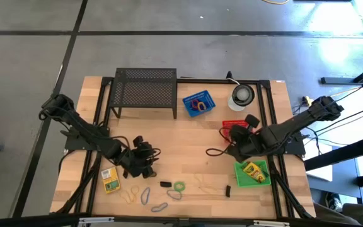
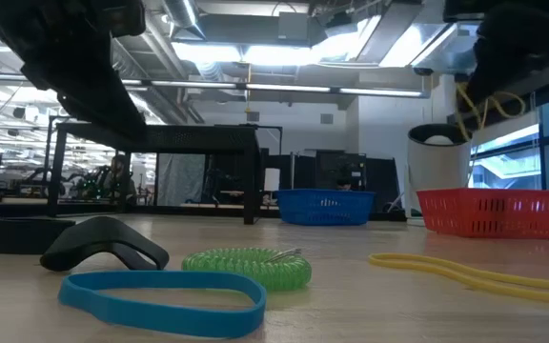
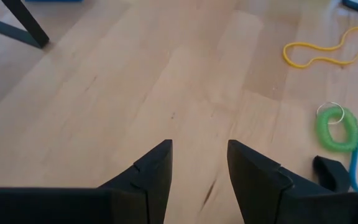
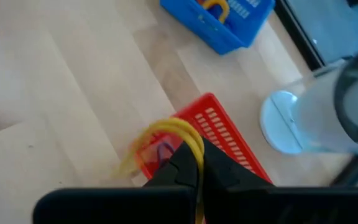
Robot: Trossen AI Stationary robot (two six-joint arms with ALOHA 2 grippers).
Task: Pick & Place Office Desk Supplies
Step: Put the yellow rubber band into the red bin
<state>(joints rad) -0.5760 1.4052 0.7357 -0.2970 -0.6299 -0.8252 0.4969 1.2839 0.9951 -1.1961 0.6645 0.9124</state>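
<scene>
Being pinched between the pressed-together fingers of the right gripper [image 4: 197, 163] is a yellow rubber band [image 4: 166, 134], held just above the red basket [image 4: 225, 140], near the blue basket [image 1: 198, 103] w/ more bands inside. Left gripper [image 3: 199, 163] is being held w/ fingers spread, nothing between them, over bare table [image 3: 135, 81] by the crayon box [image 1: 109, 180]. Other supplies are lying at the front edge: green coil [image 2: 248, 267], blue band [image 2: 160, 297], black clip [image 2: 103, 244], another yellow band [image 3: 319, 53]. Second crayon box [image 1: 253, 170] is sitting in the green tray [image 1: 241, 180].
</scene>
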